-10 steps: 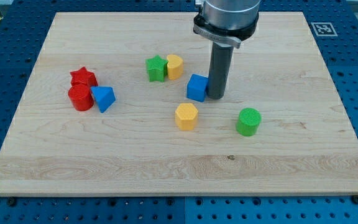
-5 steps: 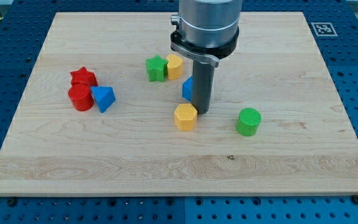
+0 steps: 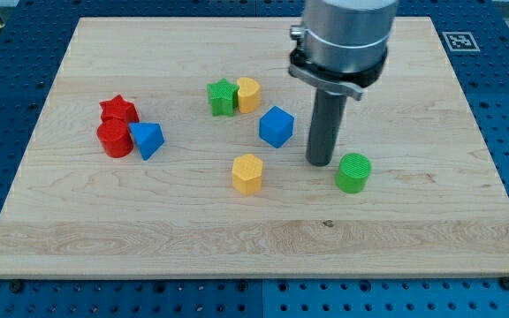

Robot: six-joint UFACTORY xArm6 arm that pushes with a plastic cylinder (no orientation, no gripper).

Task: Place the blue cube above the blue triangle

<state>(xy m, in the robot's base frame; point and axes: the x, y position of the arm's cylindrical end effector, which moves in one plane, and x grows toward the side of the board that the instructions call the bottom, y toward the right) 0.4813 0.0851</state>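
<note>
- Bright, even light is falling across the wooden board [image 3: 396, 221], seemingly from overhead, and nothing is sitting in darkness.
- Shadows are staying short and soft; a faint one is hugging the base of the green cylinder [image 3: 353, 172] and another is sitting under the yellow block [image 3: 247, 173].
- The metal collar of the arm [image 3: 338, 66] is catching a mild sheen, without harsh glare.
- Focus is holding sharp: wood grain and block edges are reading clearly, and no motion blur is showing at my tip [image 3: 321, 162].
- The board's straight edges are showing little bending near the borders.
</note>
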